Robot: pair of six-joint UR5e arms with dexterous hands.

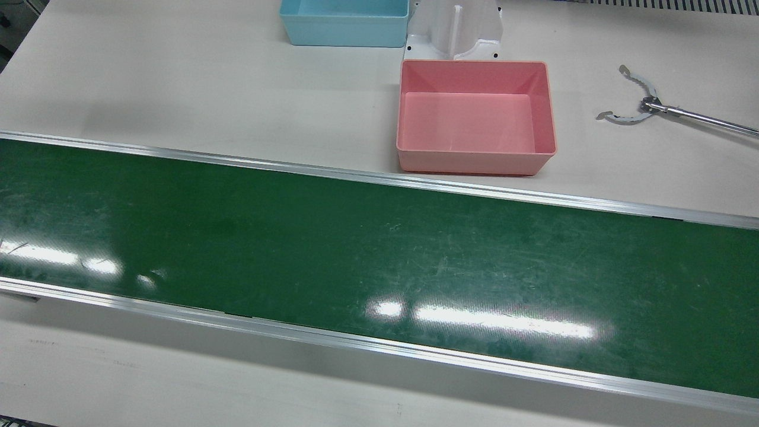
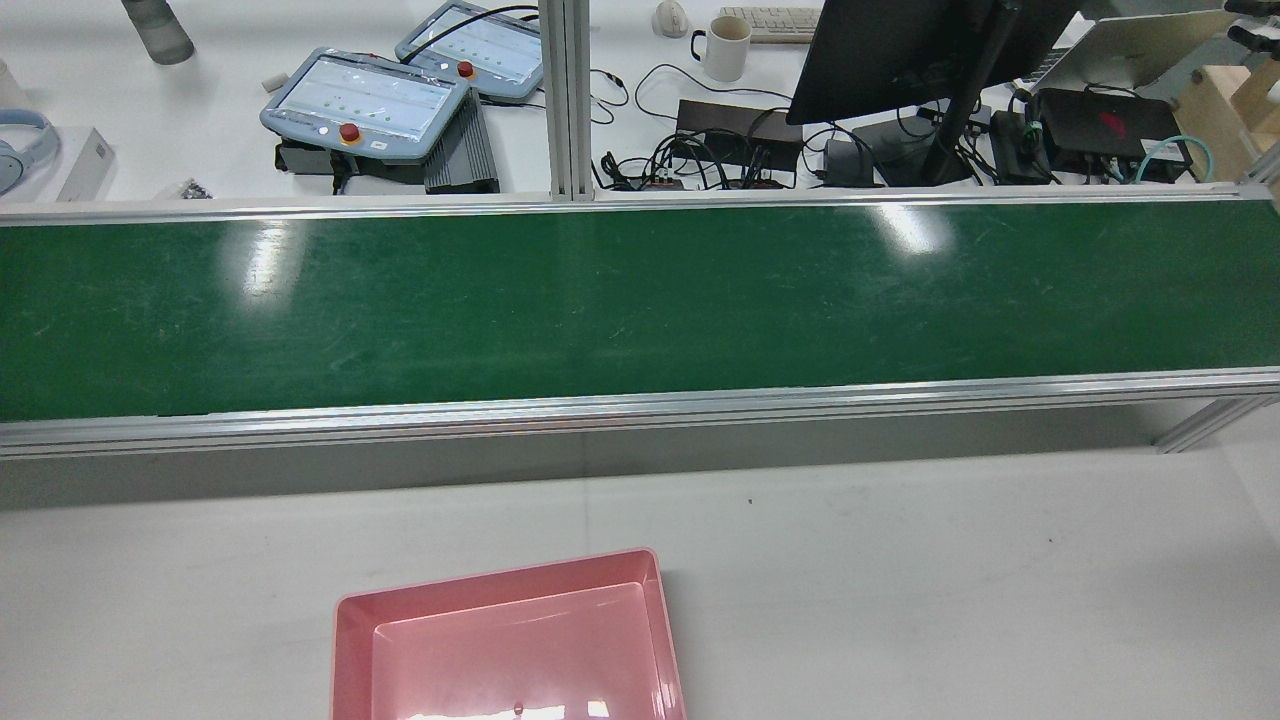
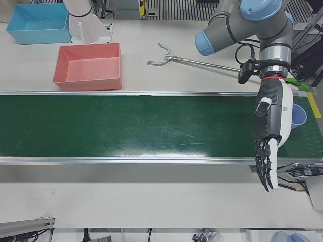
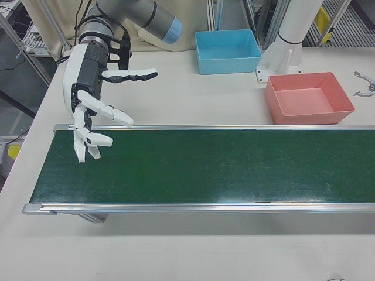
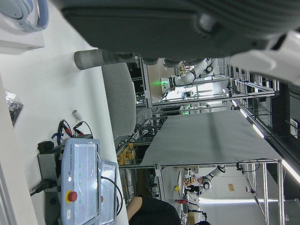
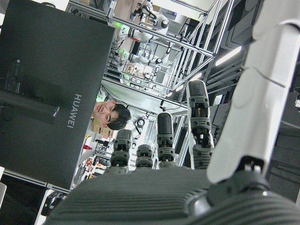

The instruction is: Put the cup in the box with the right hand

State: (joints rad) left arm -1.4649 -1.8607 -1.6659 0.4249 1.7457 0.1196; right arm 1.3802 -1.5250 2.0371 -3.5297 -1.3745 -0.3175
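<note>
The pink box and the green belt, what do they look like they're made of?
The pink box looks like molded plastic: one even color, rounded corners, thin smooth walls with a soft sheen. The green belt looks like a glossy rubber or vinyl sheet, though I can't be sure which; it mirrors the ceiling lights and shows fine scuffs. Its side rails look like brushed aluminum.

text: "huawei" | on: back of dark monitor [image 6: 51, 93] | view: right hand | other text: none legible
</note>
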